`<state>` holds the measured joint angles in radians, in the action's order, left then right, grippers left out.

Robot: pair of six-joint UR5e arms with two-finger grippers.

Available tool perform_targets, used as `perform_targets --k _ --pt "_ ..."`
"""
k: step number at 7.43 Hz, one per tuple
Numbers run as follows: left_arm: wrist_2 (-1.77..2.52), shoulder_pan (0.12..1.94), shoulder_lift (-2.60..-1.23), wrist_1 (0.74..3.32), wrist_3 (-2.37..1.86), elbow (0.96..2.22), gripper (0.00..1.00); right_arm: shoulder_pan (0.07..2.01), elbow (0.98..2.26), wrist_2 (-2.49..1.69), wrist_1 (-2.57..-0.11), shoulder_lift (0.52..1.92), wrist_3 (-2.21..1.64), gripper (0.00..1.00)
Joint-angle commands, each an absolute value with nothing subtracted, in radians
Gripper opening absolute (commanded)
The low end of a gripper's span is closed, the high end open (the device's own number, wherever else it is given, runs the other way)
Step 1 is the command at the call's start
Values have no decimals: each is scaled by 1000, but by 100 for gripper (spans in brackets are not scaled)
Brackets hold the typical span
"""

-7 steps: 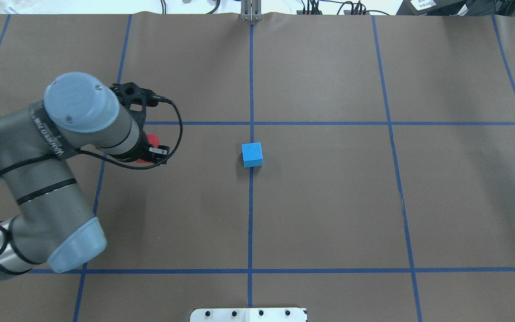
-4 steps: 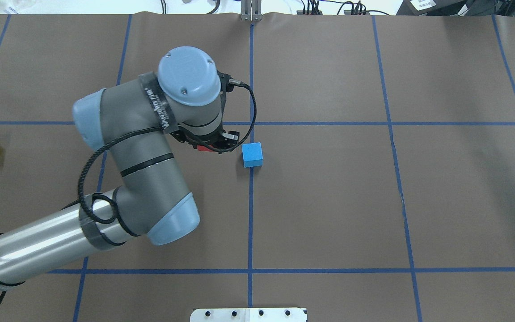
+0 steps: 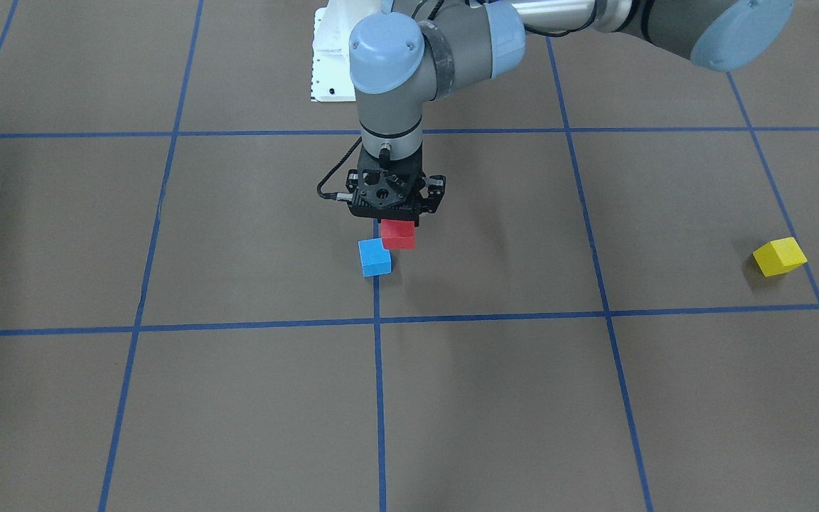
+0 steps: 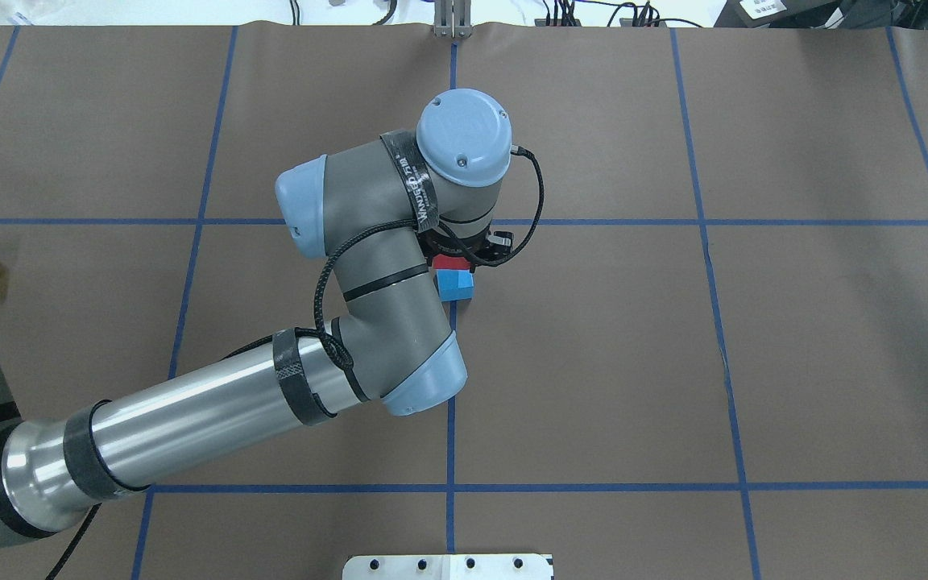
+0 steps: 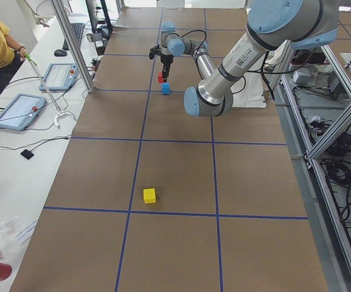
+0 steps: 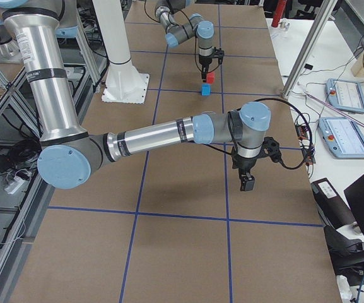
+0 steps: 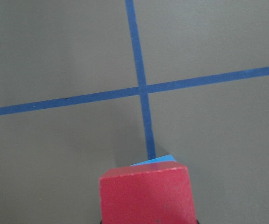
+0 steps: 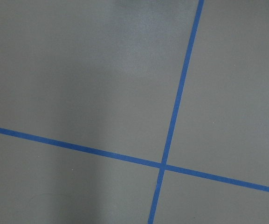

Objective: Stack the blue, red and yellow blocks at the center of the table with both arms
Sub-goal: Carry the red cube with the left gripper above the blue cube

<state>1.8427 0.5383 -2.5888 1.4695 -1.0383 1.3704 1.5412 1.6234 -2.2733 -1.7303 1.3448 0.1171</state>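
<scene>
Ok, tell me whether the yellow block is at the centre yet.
No, the yellow block lies far off to one side, away from the blue block and the red block in the left jaws.

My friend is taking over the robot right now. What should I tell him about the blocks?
Left gripper: shut on the red block, held in the air close by the blue block, not on it yet.
Right gripper: away from the blocks; open or shut cannot be told.
Blue block: center of the table. Yellow block: far on the robot's left.
Done: red picked up. Left: red onto blue, then yellow on top.
</scene>
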Motion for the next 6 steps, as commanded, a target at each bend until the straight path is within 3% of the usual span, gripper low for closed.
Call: perform_targets --k 1,4,5,6 --pt "1841 523 -2596 1488 -1046 1344 16 1542 1624 -2273 -1730 1345 117 100" --pt "1841 517 -2589 1486 -1078 1345 48 1542 1628 -2273 -1730 1350 115 100" --pt "1841 515 -2588 1488 -1110 1344 52 1542 1626 -2273 -1730 1350 115 100" --pt "1841 511 -2588 1489 -1153 1345 73 1542 1626 -2273 -1730 1350 115 100"
